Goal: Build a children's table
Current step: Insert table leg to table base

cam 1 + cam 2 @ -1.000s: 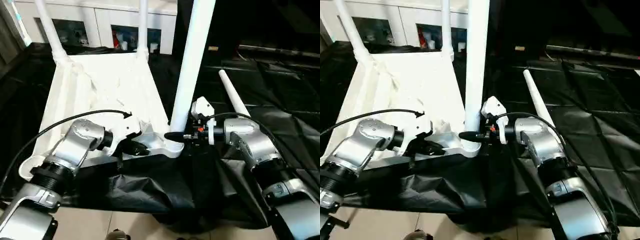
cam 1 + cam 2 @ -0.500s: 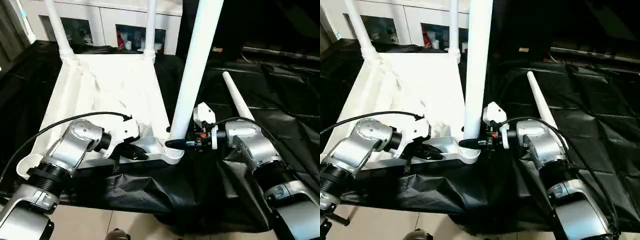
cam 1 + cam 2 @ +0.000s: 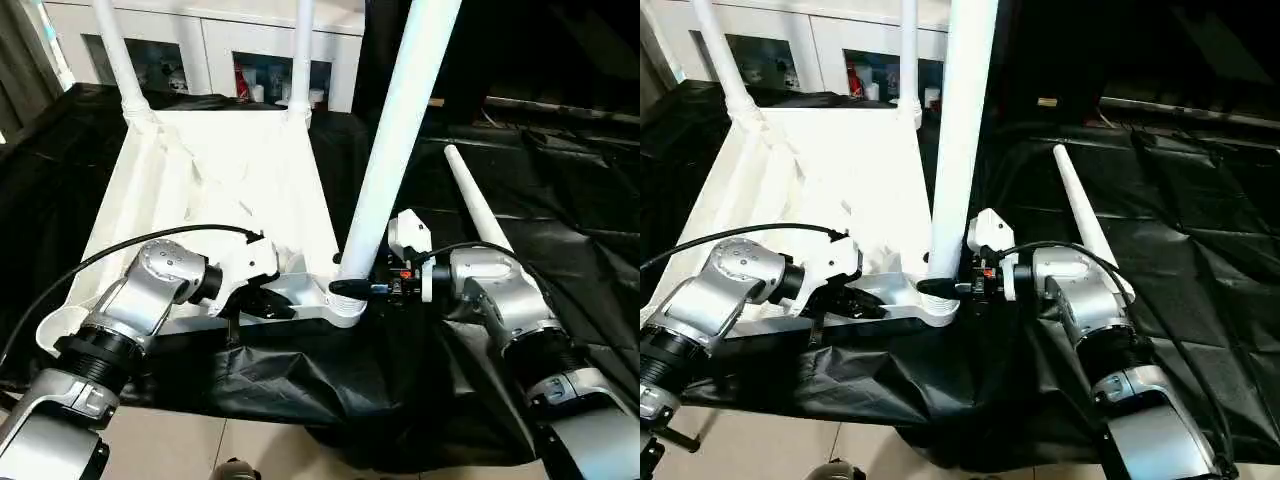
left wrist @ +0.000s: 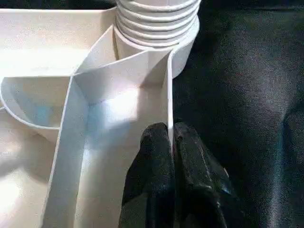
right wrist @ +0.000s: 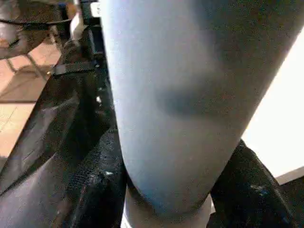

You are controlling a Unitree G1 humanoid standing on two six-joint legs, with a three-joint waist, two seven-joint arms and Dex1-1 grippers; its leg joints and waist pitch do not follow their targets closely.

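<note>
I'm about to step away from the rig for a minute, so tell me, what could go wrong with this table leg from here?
1. The right gripper grips the near leg low at its corner socket; the tall leg could lean or cross-thread.
2. The left gripper pinches only a thin rim of the table top, so the top may slip or twist.
3. The loose leg on the black sheet might roll away.

Around the upright leg (image 3: 395, 150) the near corner is crowded: right gripper (image 3: 352, 287) at 3 o'clock, left gripper (image 3: 272, 305) on the top's rim (image 4: 167, 95) at 9 o'clock. Open black sheeting (image 3: 560, 190) lies beyond the loose leg (image 3: 475, 205) at 2 o'clock
</note>
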